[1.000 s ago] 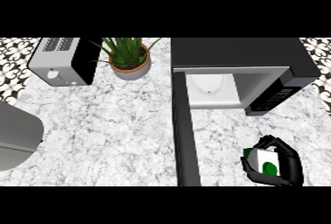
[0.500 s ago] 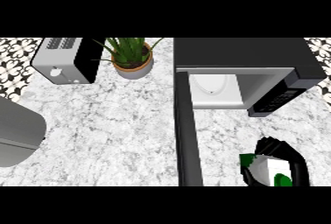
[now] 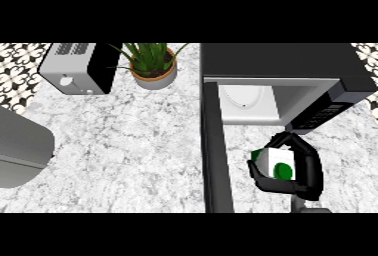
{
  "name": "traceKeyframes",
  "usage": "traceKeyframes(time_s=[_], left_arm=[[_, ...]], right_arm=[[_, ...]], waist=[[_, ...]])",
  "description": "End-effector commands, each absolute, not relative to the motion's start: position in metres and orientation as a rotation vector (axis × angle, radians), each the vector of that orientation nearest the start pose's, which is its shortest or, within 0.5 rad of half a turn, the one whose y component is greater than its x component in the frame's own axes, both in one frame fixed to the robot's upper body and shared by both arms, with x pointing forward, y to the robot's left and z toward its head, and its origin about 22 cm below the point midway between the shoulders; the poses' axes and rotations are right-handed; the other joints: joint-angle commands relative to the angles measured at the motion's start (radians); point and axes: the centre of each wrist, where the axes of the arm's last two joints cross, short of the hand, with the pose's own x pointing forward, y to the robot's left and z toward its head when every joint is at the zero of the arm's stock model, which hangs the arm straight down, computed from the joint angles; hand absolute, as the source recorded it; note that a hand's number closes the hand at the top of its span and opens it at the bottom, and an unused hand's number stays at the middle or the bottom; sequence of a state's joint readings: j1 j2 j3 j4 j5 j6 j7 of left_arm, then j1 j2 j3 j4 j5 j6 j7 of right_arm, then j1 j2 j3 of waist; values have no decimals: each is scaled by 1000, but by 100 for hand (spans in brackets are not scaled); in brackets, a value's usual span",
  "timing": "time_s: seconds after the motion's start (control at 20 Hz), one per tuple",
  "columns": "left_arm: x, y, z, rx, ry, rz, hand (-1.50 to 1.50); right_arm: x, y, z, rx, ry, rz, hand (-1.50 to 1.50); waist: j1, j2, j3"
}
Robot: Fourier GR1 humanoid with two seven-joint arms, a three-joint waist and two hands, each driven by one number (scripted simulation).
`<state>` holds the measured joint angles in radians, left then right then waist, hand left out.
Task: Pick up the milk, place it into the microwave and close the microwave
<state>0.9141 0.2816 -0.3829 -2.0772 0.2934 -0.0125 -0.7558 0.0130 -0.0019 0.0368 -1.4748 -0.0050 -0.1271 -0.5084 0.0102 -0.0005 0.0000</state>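
We see the right hand (image 3: 304,172) with fingers curled round the white milk carton with a green label (image 3: 276,165) — it now sits higher in the view than half a second ago, closer to the black microwave (image 3: 277,62). The carton is off the marbled worktop (image 3: 133,130), just below the open white cavity (image 3: 251,102), beside the open door (image 3: 215,150). The lift looks done — the next step is insertion, we judge. Left hand not visible.
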Motion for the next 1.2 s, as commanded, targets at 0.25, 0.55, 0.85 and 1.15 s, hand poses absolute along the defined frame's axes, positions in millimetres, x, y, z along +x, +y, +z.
traceKeyframes(time_s=[0.25,0.55,0.85,1.15], left_arm=[[30,245,8,-171,-1900,212,-150],[11,233,-1,-179,-1880,223,-150],[21,250,-4,-176,-1895,199,-150],[28,252,8,-195,-1896,190,-150]], right_arm=[[293,-198,-44,-249,-1876,11,150],[338,-188,-43,-247,-1831,-44,150],[364,-221,-53,-408,-1781,0,150],[366,-206,-69,-492,-1754,126,150]], waist=[[6,3,1],[16,4,1],[35,14,2],[50,21,3]])
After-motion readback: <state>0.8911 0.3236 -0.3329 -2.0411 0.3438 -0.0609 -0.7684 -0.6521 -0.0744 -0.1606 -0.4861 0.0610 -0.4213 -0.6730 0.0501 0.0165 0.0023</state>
